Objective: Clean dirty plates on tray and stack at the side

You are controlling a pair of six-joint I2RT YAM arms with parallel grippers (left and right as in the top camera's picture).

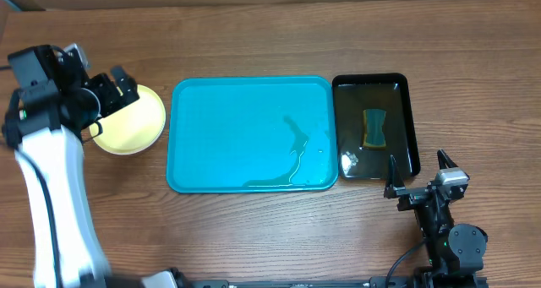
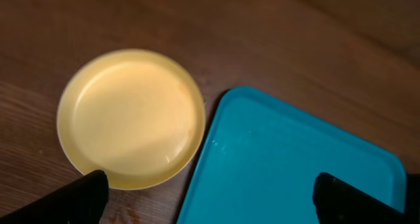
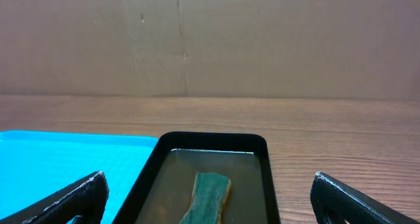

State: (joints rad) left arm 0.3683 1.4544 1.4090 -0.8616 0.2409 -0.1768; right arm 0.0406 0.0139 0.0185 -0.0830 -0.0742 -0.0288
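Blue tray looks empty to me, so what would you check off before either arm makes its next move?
1. Blue tray free of plates: ok; only a water streak lies on it.
2. Yellow plate off the tray, on the table beside its left end: ok.
3. Other plates stacked under the yellow one: cannot tell.
4. Yellow plate's top face clean: ok; no clear smear shows in the left wrist view.
5. Sponge lying in the black tray of water: ok.
6. Left jaws and right jaws open, holding nothing: ok.
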